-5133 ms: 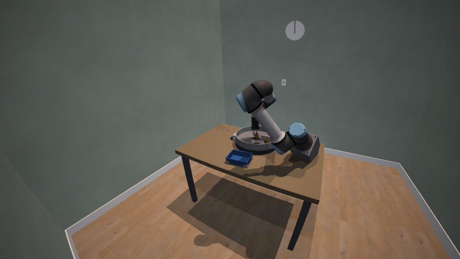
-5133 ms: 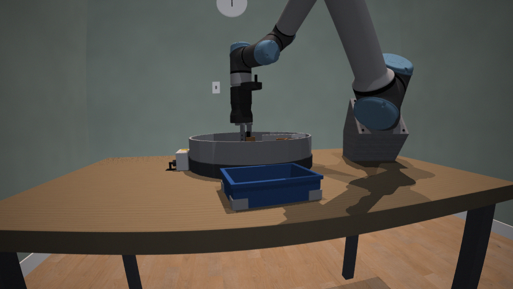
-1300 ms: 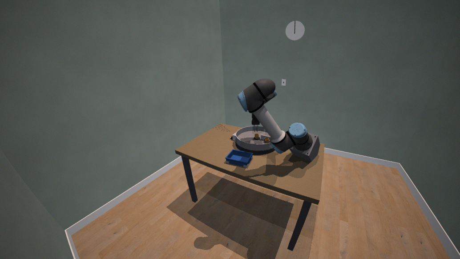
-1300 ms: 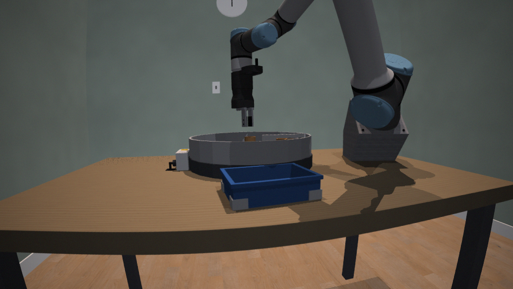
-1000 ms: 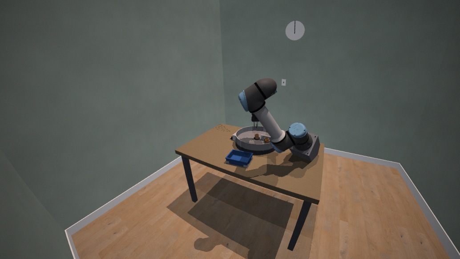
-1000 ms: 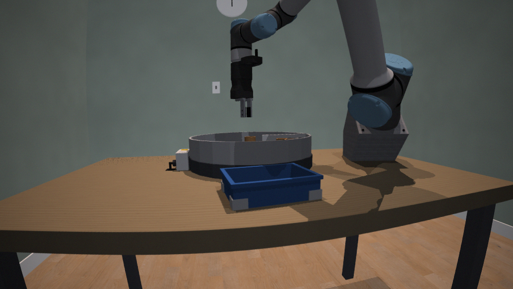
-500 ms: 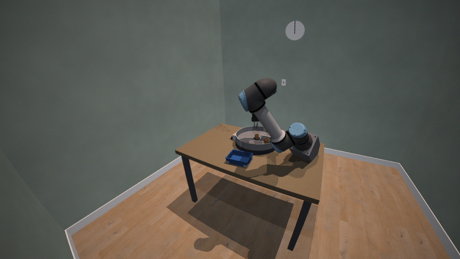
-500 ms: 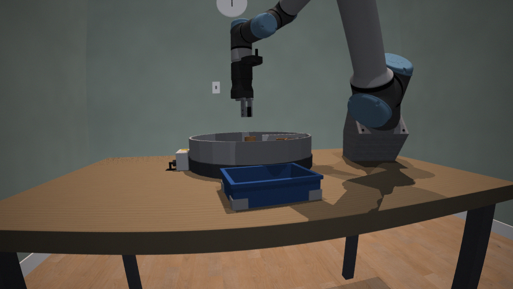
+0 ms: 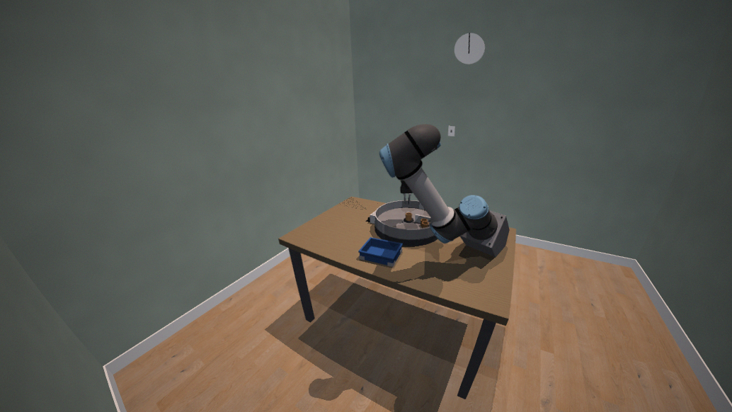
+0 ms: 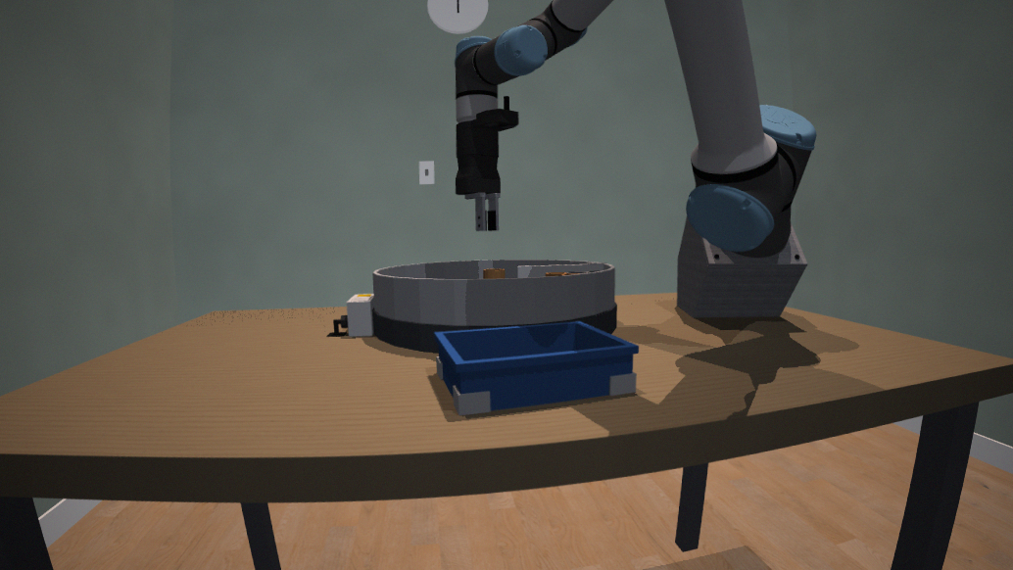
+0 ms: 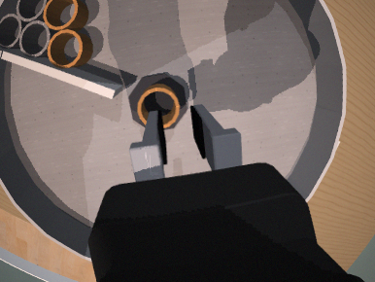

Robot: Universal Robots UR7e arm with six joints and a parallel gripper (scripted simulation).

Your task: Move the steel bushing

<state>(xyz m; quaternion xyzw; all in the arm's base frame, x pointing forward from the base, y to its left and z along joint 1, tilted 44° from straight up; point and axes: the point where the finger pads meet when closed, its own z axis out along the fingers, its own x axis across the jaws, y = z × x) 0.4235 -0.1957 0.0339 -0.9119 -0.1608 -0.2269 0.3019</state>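
My end effector [image 10: 486,220] hangs above the turntable [image 10: 425,297], clear of its rim, fingers pointing straight down. The fingers stand partly apart with only air between them; I have hold of nothing.

Looking down past them in the wrist view, an orange-rimmed bushing [image 11: 159,106] stands upright on a dark hexagonal seat at the middle of the turntable floor, directly below my left finger tip. Far to the left, a cluster of bushings [image 11: 40,26] sits packed together against a pale divider bar [image 11: 61,74]: two orange-rimmed, the others grey.

The blue crate [image 10: 535,364] rests on the surface [image 10: 213,396] just near of the turntable, apart from its base. A small white box [image 10: 360,314] touches the turntable's left side.
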